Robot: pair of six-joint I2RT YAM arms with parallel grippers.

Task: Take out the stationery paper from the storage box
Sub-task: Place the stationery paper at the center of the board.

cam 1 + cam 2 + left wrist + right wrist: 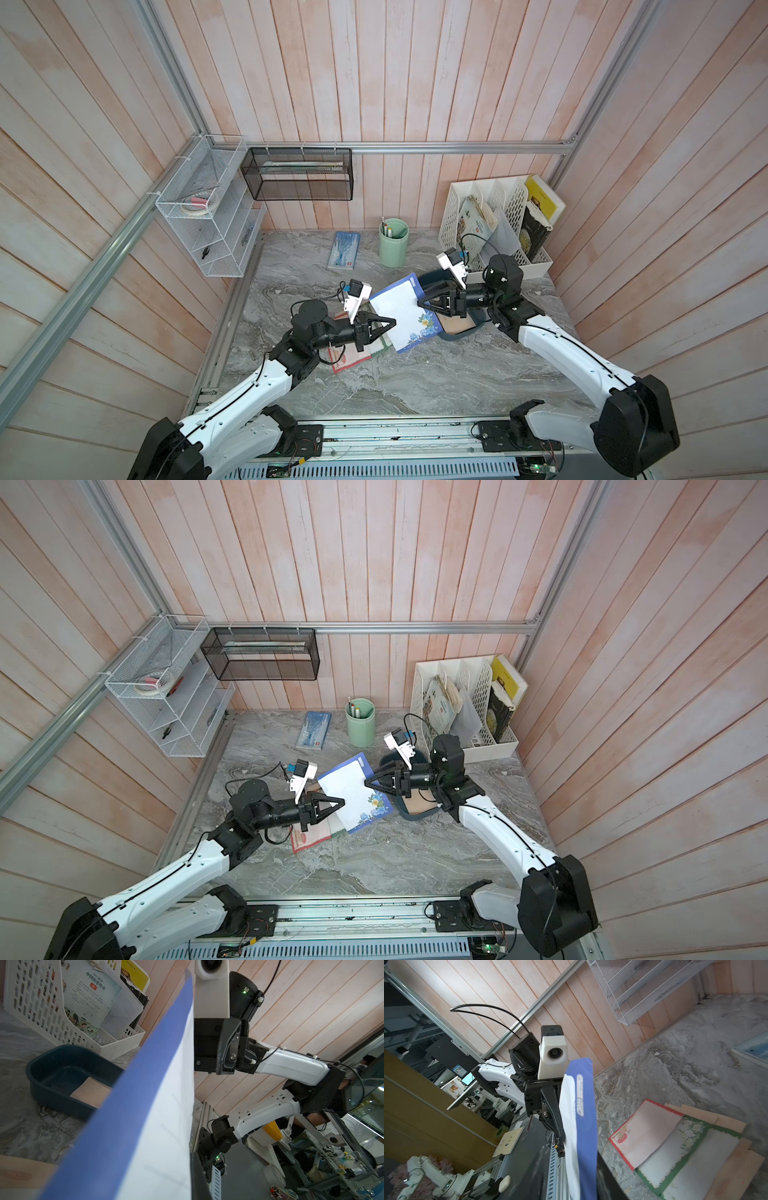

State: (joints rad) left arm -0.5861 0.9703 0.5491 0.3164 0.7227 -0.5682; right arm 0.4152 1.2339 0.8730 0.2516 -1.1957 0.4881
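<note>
The thin blue-bordered white paper sheet (pixel 399 309) carries blue and pale yellow flowers in one corner. The shallow rounded plastic tub (pixel 54 1093) is dark teal, and the flat kraft sheet (pixel 91 1093) inside it is plain tan. On the grey-veined marble tabletop (pixel 415 374), one white sheet has a scalloped red border (pixel 648 1132) and another a green floral border (pixel 685 1159), with tan kraft pieces (pixel 735 1169) beneath.

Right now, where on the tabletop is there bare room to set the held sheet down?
Widest bare marble: the front strip between the two arms, robot-side of the sheet pile. A smaller patch lies between the blue-and-white packet and the wire rack. Crowded: the middle, where the blue-bordered sheet, left gripper, right gripper and storage box meet.
</note>
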